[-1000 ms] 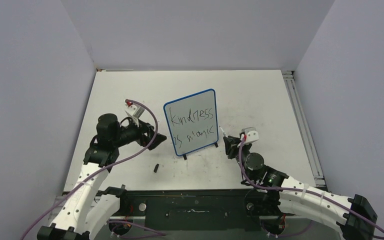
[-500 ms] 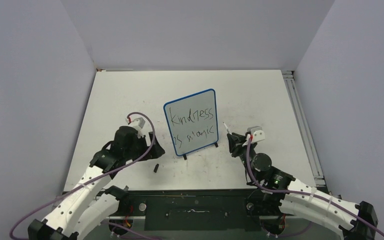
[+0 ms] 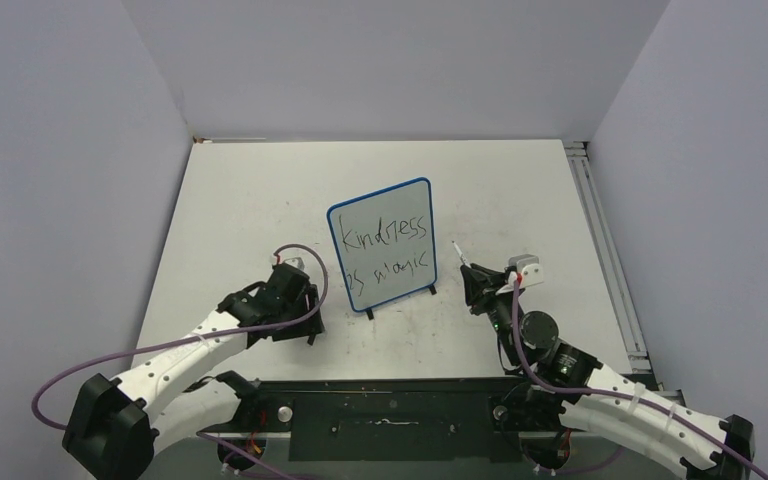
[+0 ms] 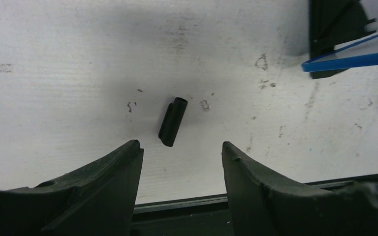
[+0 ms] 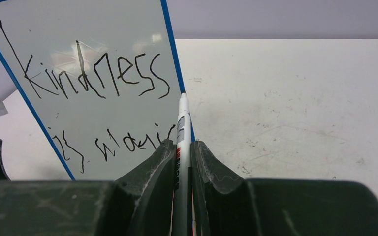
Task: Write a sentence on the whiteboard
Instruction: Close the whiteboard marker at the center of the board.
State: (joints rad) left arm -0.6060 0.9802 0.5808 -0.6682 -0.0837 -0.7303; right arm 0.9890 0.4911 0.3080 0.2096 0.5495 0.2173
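My left tool [image 4: 179, 147] low over the bench [image 4: 54, 59], jaws apart above black cap [image 4: 173, 121], right tool [image 5: 182, 150] clamping marker [image 5: 182, 118] by whiteboard [image 5: 128, 34]

Glossy whiteboard [image 5: 123, 39]; table [image 5: 300, 98] — matt, scuffed

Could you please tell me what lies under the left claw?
A small black cap lies on the white table below the left claw, between its open fingers, touching neither. The fingers cover the table's near edge partly.
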